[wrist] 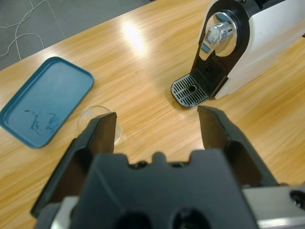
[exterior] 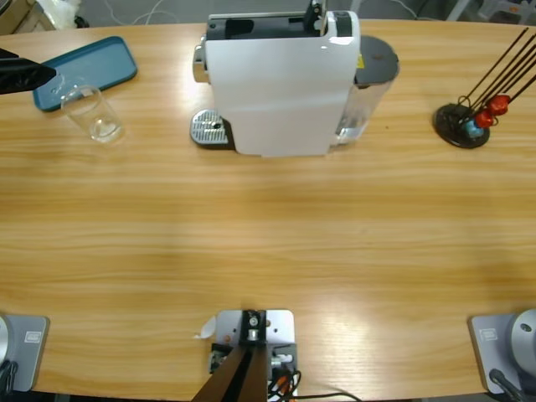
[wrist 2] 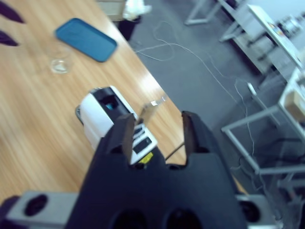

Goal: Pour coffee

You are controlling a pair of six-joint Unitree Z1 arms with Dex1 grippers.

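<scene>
A clear glass (exterior: 94, 115) stands upright at the table's far left, beside a blue tray (exterior: 85, 72). My left gripper (exterior: 33, 74) comes in from the left edge just above the glass. In the left wrist view its jaws (wrist: 157, 117) are open and apart from the glass (wrist: 97, 125), which sits low beside the left jaw. The white coffee machine (exterior: 280, 84) stands at the back middle, its spout over a metal drip grate (wrist: 193, 90). My right gripper (wrist 2: 157, 119) hangs open high above the machine (wrist 2: 107, 117), holding nothing. The coffee is out of view.
A black capsule stand (exterior: 462, 124) with red and blue capsules and long thin rods sits at the far right. The machine's water tank (exterior: 368, 92) juts out on its right side. Bare wood stretches across the front half of the table (exterior: 268, 243).
</scene>
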